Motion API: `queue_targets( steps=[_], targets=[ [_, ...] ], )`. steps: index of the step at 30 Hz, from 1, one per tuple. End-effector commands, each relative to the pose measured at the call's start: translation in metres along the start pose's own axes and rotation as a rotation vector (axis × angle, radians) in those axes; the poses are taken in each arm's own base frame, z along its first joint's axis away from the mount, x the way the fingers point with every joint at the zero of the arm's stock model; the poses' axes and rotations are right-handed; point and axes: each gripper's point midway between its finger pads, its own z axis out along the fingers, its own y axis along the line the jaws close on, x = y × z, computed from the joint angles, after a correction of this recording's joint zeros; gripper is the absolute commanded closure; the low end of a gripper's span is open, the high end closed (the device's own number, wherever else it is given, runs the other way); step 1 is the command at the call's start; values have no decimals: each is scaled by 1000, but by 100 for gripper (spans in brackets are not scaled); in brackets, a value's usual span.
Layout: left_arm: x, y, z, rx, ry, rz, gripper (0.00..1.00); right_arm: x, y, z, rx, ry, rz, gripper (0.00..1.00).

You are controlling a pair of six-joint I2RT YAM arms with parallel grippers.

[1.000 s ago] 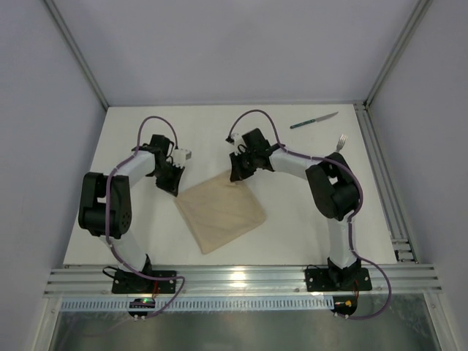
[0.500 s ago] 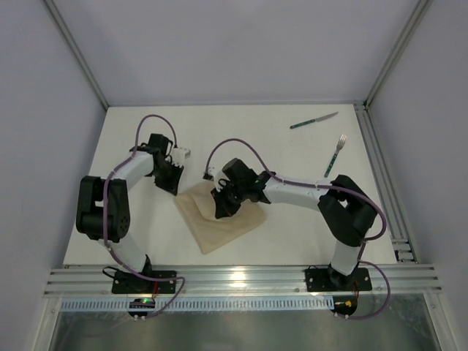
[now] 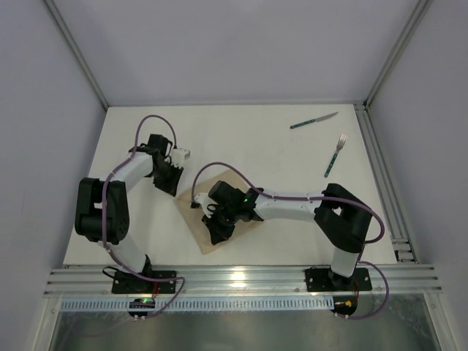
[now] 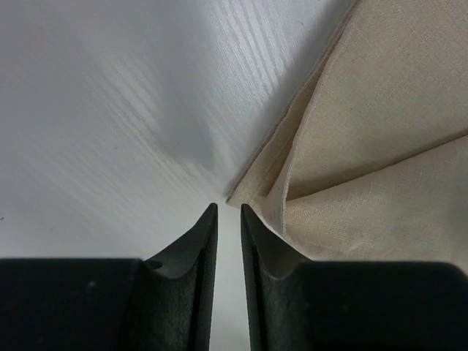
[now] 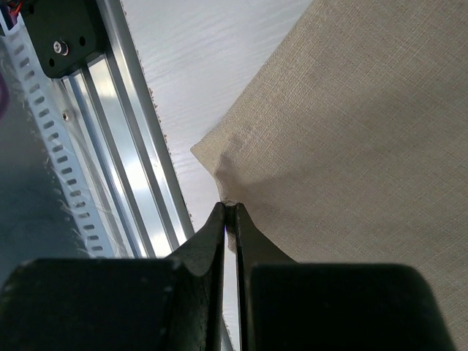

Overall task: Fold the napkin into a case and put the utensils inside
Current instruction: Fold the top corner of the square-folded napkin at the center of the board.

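The beige napkin lies on the white table between the arms, partly folded over itself. My right gripper is shut on one cloth corner, pinched between its fingertips, and holds it over the napkin's near corner; in the right wrist view the gripper grips the cloth. My left gripper is at the napkin's left corner; in the left wrist view its fingers stand a narrow gap apart with bare table between them and the layered cloth corner just ahead. The knife and fork lie at the far right.
An aluminium rail runs along the near table edge, close under the right gripper; it also shows in the right wrist view. Another rail runs along the right edge. Grey walls enclose the table.
My right gripper has carried the napkin's far corner toward the near edge, folding the cloth over itself. The right arm now stretches leftward. The left gripper has stayed at the left corner.
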Motion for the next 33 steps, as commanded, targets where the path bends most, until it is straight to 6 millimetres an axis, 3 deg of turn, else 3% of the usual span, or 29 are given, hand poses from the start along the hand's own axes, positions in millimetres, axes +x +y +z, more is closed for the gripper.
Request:
queue_targets(
  steps=[1,11,19,22,23,26,33],
  targets=[
    [-3,-1,-12,-7,-21,16,80,-13,7,-4,-14,-19,-38,96],
    [-9,4,-15,-34,-36,19,79,-32,6,14,-30,17,-43,96],
    [-12,5,-16,-34,-40,24,79,-22,6,24,-57,72,-41,91],
    [-11,5,-19,-38,-42,30,79,-22,8,21,-65,65,-71,83],
    [-13,5,-22,-46,-52,33,79,-20,8,20,-68,69,-75,72],
    [-19,5,-30,-54,-84,40,79,-27,16,12,-74,41,-114,55],
    [-29,2,-49,-64,-136,55,79,-64,37,-20,-75,-116,-175,40]
  ],
)
